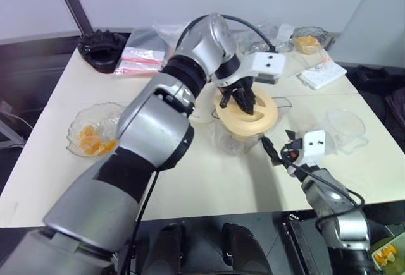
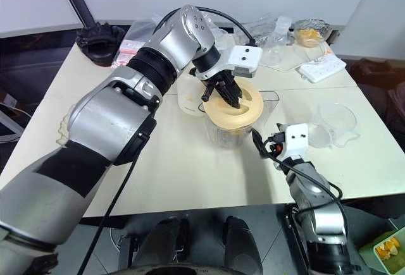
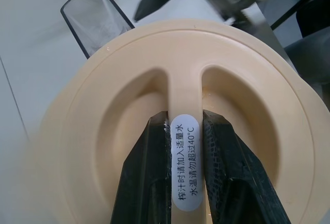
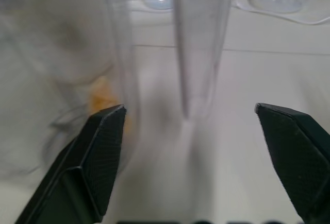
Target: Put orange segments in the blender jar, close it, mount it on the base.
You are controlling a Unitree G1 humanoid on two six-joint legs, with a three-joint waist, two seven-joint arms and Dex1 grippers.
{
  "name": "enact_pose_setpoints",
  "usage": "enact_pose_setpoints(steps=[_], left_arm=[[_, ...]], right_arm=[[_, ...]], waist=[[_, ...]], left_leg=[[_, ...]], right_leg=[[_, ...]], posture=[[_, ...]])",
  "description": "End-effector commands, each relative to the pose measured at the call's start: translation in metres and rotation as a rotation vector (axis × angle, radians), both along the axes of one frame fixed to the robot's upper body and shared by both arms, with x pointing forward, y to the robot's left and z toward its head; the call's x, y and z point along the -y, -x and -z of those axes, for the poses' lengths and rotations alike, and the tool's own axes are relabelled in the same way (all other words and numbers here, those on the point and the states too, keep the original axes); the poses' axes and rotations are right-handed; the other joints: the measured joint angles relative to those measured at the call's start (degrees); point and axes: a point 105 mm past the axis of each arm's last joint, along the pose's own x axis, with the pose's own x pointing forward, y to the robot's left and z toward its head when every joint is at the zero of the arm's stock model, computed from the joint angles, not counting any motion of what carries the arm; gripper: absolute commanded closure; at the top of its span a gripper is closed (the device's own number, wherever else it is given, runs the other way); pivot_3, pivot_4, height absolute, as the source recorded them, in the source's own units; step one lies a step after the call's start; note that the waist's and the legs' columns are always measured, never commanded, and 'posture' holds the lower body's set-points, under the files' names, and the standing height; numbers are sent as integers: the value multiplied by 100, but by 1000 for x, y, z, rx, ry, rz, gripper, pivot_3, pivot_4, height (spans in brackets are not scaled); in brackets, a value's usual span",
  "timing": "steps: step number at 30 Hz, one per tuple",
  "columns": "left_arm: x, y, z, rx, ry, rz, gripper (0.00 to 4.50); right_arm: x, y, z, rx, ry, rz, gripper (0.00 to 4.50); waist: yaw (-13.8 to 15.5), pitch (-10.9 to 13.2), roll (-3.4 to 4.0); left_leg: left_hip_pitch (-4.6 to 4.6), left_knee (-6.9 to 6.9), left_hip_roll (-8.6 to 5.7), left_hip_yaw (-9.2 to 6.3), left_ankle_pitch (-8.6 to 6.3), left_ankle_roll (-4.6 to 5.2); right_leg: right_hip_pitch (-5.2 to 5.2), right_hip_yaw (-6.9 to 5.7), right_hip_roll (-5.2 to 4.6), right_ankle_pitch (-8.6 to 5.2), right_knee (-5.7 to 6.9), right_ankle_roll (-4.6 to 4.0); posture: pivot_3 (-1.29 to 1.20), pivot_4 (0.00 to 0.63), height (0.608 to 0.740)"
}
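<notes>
Near the middle of the pale matte tabletop (image 1: 209, 180), toward its far edge: large clear plastic blender jar (image 2: 229, 133) with pouring spout and side handle, a smooth pale-peach round plastic lid (image 1: 245, 112) resting on its mouth. Left gripper (image 3: 184, 168) clamped tight on the lid's raised centre rib, black textured fingers (image 3: 147, 175) either side of a white oval sticker. Right gripper (image 4: 191, 147) spread wide, levelled at the jar's side handle, holding nothing. Glossy yellow-orange segments (image 4: 105, 100) dimly visible through the jar wall. Cream-white rounded base (image 2: 190, 101) just behind the jar. More segments left in the scalloped glass bowl (image 1: 95, 129) by the left edge.

Likely risks: lid seated crooked if pressed off-centre, since the rim looks slightly tilted; slick clear plastic sliding on the smooth tabletop if not braced from the side; wide-open right fingers nudging the handle and turning the jar before closing; narrow rib slipping from the pinch under twist.
</notes>
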Motion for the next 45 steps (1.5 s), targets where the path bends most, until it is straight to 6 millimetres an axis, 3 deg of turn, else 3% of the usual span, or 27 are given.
enact_pose_setpoints(steps=[1,7,13,16,21,31,45], left_arm=[[-8,-2,20,-28,-64,-13,4230],[-10,1,22,-45,-82,16,4230],[-14,1,24,-40,-106,34,4230],[-11,3,22,-51,-84,45,4230],[-8,7,25,-69,-77,77,4230],[-5,5,32,-86,-22,50,4230],[10,-8,66,-142,122,-220,4230]], right_arm=[[7,-11,-12,75,32,14,318],[16,-30,-17,119,56,39,318],[10,-36,-36,205,39,15,318],[5,-31,-42,227,36,-5,1696],[0,-25,-45,242,38,-4,3608],[-6,-21,-39,227,48,8,3572],[-4,-21,-40,237,58,33,3572]], waist=[[1,0,0],[-6,-1,1],[-18,-1,1],[-17,-1,2],[10,-1,2],[24,-3,4],[44,-26,28]], left_leg=[[0,0,0,0,0,0],[6,0,0,1,0,0],[6,-2,-1,0,0,0],[7,-3,0,-2,0,0],[6,-2,-1,-2,0,0],[6,-2,-2,-2,0,0],[67,-1,-26,-31,0,-1]], right_leg=[[0,0,0,0,1,0],[2,0,3,0,6,1],[2,1,3,0,6,1],[2,1,5,0,7,1],[3,3,4,0,7,1],[4,5,2,-2,6,2],[100,0,-15,-15,-22,20]], posture=[[0,150,740],[0,150,740],[0,150,740],[0,150,740],[0,150,740],[0,150,740],[0,150,740]])
